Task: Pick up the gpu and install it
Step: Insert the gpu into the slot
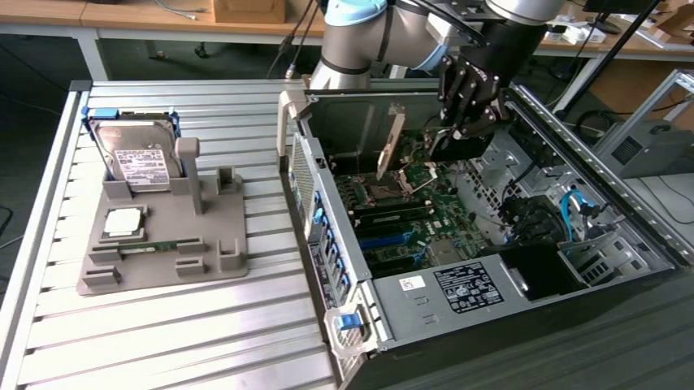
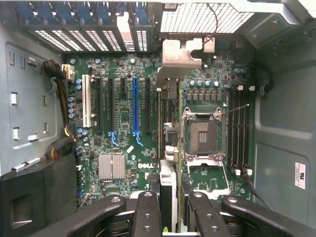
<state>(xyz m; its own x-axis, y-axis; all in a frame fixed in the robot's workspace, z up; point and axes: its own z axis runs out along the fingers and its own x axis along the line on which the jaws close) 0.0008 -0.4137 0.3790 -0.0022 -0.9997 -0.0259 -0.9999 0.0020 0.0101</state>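
Exterior high, oblique; wrist close, straight down; both see motherboard (image 1: pixel 418 207) (image 2: pixel 207 177).

gpu (image 1: pixel 391 142) with dull metal bracket (image 2: pixel 180 59), ribbed metal table (image 1: pixel 162 341)

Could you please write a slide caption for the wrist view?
Gripper holds the gpu edge-on over the motherboard inside the open case.

green motherboard (image 2: pixel 200 178), blue slot (image 2: pixel 135 103), white slot (image 2: pixel 87 101), gpu (image 2: pixel 168 182) bracket silver.
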